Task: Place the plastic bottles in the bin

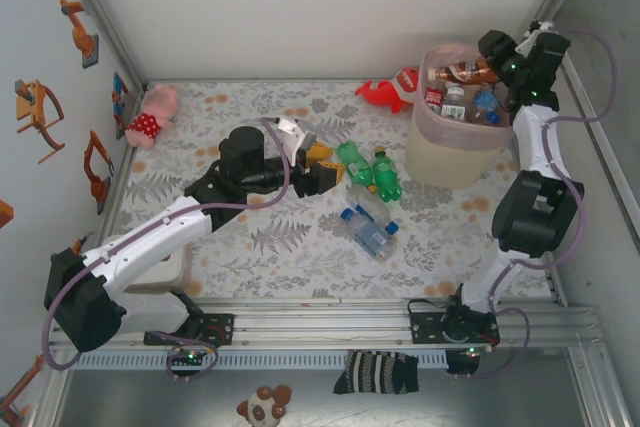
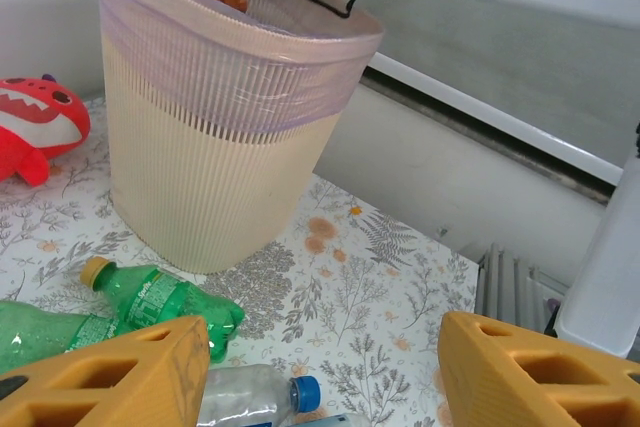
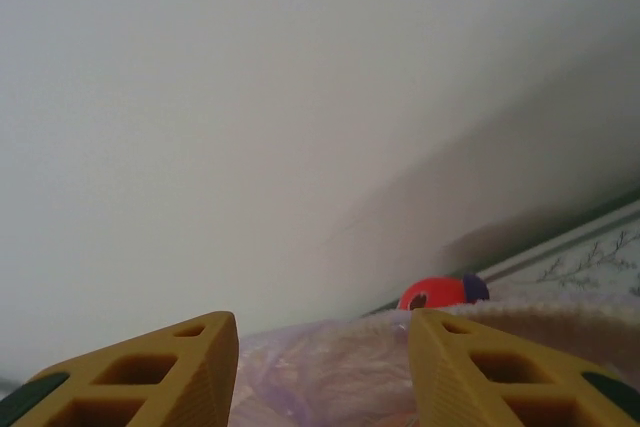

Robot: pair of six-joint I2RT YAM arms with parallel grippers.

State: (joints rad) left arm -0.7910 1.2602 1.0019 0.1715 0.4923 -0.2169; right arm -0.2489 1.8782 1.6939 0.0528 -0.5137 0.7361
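The bin (image 1: 452,152), a cream tub lined with a pink bag, stands at the back right and holds several plastic bottles. A brown-labelled bottle (image 1: 462,72) lies on top of the pile. My right gripper (image 1: 487,59) hovers over the bin's far rim, half open. In the right wrist view nothing sits between its fingers (image 3: 150,377), and the pink bag (image 3: 330,372) lies below. Two green bottles (image 1: 368,169) and clear blue-capped bottles (image 1: 368,227) lie on the mat. My left gripper (image 1: 335,169) is open just left of the green ones. The left wrist view shows a green bottle (image 2: 150,297) by its left finger and a clear bottle (image 2: 255,397) low between the jaws.
A red toy (image 1: 390,92) lies left of the bin, and a pink plush toy (image 1: 155,115) sits at the back left corner. White walls close in the mat on three sides. A striped sock (image 1: 375,372) hangs off the front rail.
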